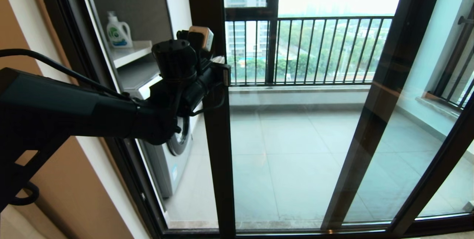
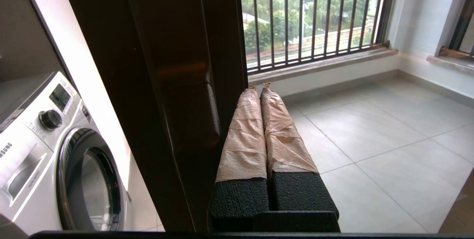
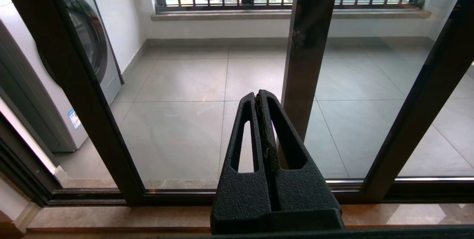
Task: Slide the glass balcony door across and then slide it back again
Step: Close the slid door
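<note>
Door (image 1: 296,139) stands ahead of the robot, its handled upright (image 1: 216,139) left of centre in the head view. Its handle (image 2: 185,83) is a dark raised bar on that upright. To the left of the upright a narrow open gap remains before the outer frame (image 1: 89,65). To the right, clear glass runs to a second dark upright (image 1: 381,102), then to another slanting frame member (image 1: 440,168). A bottom track (image 3: 177,194) runs along the floor edge.

Left gripper (image 2: 260,87) is raised at handle height, fingers pressed together and holding nothing. Its taped fingertips (image 2: 246,120) lie just beside the handle, on the glass side; whether they touch the upright cannot be told. Right gripper (image 3: 259,96) is well above the track, also closed and empty, pointing at the glass near the second upright.

Beyond the glass, tiled floor (image 1: 296,157) extends to a railing (image 1: 311,50) of vertical bars. A washer (image 2: 55,150) stands at the left wall, its round door shut; the drum contents are not visible. Partial lettering "SUNG" shows on its front panel. A shelf (image 1: 131,52) above it carries a white detergent bottle (image 1: 118,31) with a green label, text unreadable. A blue sticker (image 3: 74,118) sits low on the washer side.
</note>
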{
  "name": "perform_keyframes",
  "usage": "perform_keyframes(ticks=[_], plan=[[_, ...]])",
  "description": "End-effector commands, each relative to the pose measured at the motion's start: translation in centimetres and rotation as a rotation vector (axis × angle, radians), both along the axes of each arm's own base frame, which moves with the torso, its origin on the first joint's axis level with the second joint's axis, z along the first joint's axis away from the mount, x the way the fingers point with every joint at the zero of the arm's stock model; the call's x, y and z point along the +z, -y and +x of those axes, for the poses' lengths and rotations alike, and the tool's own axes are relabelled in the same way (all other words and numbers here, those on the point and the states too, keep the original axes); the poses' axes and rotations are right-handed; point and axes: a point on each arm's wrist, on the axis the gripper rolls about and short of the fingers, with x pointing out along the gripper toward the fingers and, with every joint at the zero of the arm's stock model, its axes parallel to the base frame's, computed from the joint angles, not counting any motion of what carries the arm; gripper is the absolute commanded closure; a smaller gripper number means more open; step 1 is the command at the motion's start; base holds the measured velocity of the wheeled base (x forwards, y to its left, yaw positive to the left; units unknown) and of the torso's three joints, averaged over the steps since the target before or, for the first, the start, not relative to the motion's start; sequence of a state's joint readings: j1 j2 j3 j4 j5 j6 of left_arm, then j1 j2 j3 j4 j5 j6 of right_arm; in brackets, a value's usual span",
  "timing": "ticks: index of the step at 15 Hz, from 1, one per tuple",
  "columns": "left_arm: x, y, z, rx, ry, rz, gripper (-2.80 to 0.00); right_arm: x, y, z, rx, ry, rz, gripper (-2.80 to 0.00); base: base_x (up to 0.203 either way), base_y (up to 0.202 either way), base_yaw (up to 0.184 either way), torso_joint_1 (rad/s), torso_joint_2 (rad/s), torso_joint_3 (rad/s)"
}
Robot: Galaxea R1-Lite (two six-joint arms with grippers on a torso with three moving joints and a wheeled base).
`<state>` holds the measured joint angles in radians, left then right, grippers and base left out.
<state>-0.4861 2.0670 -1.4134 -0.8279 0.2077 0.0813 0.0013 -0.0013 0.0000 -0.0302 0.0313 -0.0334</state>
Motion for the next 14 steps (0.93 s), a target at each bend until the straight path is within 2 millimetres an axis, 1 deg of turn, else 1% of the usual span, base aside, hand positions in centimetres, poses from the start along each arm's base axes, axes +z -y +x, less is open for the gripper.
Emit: perform_keyframes(ticks=[1, 4, 8, 11, 14], plan=[[0.6, -1.2, 0.2, 0.032, 0.013, -0.008, 0.0, -0.3, 0.0, 0.1, 0.001, -0.013, -0.001, 0.0, 0.0, 0.0, 0.0, 0.0, 0.0, 0.0], [0.7, -2.1, 0.1, 0.05, 0.009, -0.005, 0.0, -0.3, 0.0, 0.1, 0.001, -0.013, 0.0, 0.0, 0.0, 0.0, 0.0, 0.0, 0.0, 0.0], [-0.4, -3.1, 0.3, 0.07, -0.025, 0.011, 0.0, -0.3, 0.0, 0.1, 0.001, -0.013, -0.001, 0.0, 0.0, 0.0, 0.0, 0.0, 0.0, 0.0], [0.0, -4.0, 0.2, 0.088, -0.006, 0.0, 0.0, -0.3, 0.0, 0.1, 0.001, -0.013, 0.0, 0.0, 0.0, 0.0, 0.0, 0.0, 0.0, 0.0], [-0.3, -5.6, -0.8, 0.11, -0.02, 0.008, 0.0, -0.3, 0.0, 0.1, 0.001, -0.013, 0.0, 0.0, 0.0, 0.0, 0.0, 0.0, 0.0, 0.0]])
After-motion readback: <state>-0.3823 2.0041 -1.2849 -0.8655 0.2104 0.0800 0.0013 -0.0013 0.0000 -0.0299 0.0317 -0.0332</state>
